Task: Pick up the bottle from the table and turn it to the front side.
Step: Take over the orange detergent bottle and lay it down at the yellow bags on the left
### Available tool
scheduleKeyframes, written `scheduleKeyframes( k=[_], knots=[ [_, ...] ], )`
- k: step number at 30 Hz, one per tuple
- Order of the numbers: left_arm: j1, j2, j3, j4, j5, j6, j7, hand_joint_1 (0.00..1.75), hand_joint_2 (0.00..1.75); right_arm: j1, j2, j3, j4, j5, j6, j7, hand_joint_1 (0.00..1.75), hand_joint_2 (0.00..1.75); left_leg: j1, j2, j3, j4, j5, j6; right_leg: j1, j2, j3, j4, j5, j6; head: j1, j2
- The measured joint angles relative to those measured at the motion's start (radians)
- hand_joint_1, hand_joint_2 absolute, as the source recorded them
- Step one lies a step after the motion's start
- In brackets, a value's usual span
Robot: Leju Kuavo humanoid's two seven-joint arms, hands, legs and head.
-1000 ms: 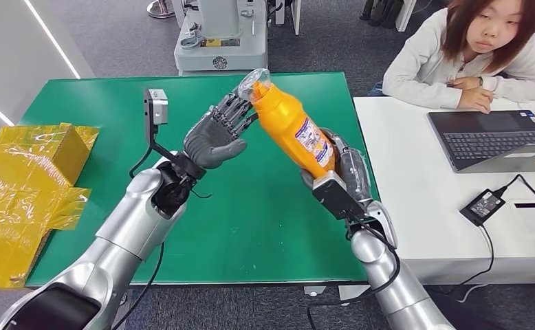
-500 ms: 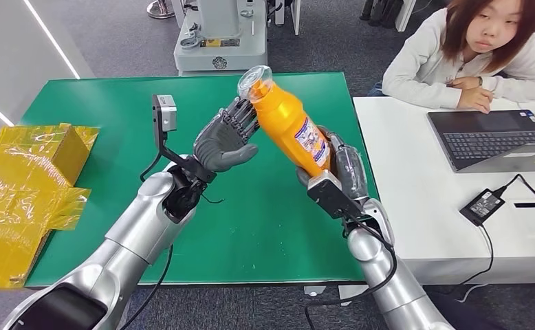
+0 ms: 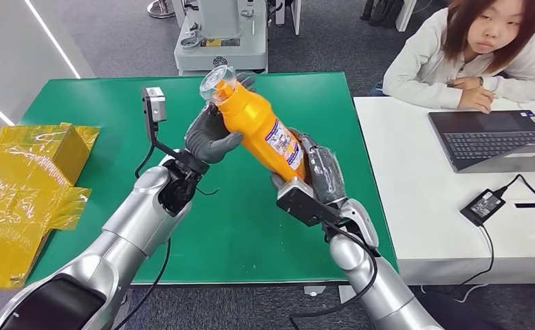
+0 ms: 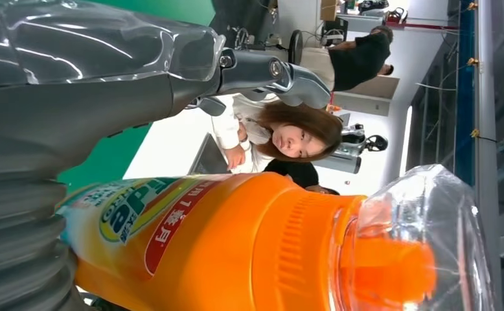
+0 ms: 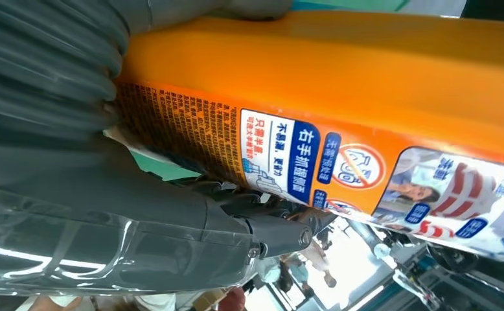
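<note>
Bottle: the orange bottle [image 3: 260, 128] was off the green table [image 3: 79, 103] and tilted, its clear cap [image 3: 216, 81] up and toward my left, its base down in my right hand.
Right hand: my right hand [image 3: 314, 175] gripped the bottle's lower body, fingers wrapped round the labelled part; in the right wrist view the small-print label [image 5: 288, 162] faced the camera.
Left hand: my left hand [image 3: 208, 134] was at the bottle's neck, just below the cap, thumb and fingers open. The fingers had not closed on the bottle.
Left wrist view: the bottle's shoulder [image 4: 262, 246] and clear cap [image 4: 424, 240] lay close beside my thumb [image 4: 107, 71].
Nearby: a person [image 3: 471, 55] sat at the white table [image 3: 416, 185] beside a laptop [image 3: 492, 137]; yellow wrapping [image 3: 24, 192] lay to my left.
</note>
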Motion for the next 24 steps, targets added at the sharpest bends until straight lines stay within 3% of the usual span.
scheduleKeyframes(
  k=[20,24],
  knots=[
    [0.030,0.013,0.004,-0.015,0.050,-0.054,0.074,0.00,1.75,-0.052,0.021,0.026,0.196,0.010,-0.027,-0.025,1.75,1.75,0.000,0.000,0.000,0.000,0.000,0.000,0.000,0.000,0.000,0.000,0.000,0.000,0.000,0.000],
    [0.048,0.016,0.004,-0.029,0.052,-0.052,0.074,1.69,1.75,-0.050,0.019,0.024,0.195,0.002,-0.030,-0.030,1.75,1.75,0.000,0.000,0.000,0.000,0.000,0.000,0.000,0.000,0.000,0.000,0.000,0.000,0.000,0.000]
  ],
)
